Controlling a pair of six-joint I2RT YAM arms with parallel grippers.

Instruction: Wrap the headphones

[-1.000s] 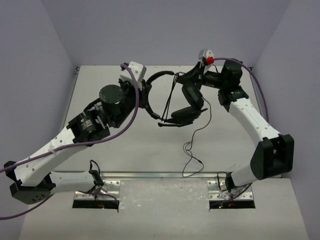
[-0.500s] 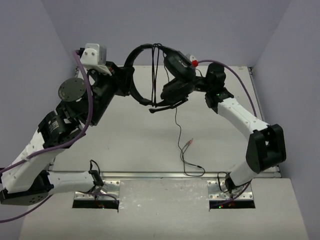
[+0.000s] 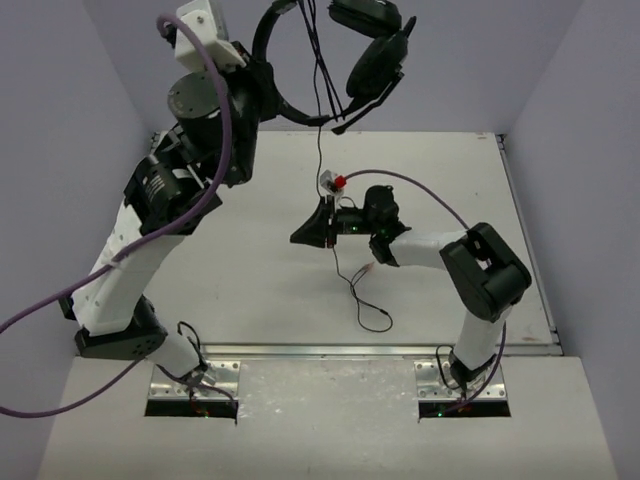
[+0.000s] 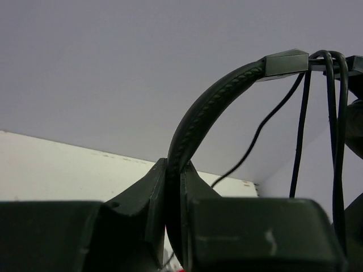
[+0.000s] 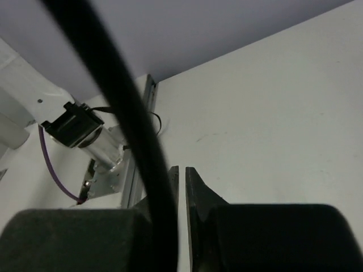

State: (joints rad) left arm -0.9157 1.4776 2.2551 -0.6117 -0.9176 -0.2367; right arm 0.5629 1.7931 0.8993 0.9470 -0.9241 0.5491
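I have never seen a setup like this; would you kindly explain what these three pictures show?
These are two robot arms bolted to a white table. The wide picture looks down from above and behind; the other two come from wrist cameras. The left claw is shut on the headband of black headphones, raised high above the table. Their thin cable hangs down, its end lying on the table. The right claw sits low near that cable; whether it grips it is unclear.

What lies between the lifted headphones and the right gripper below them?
Only the thin black cable, hanging from the headphones down past the right gripper. The top view shows it, and nothing else there.
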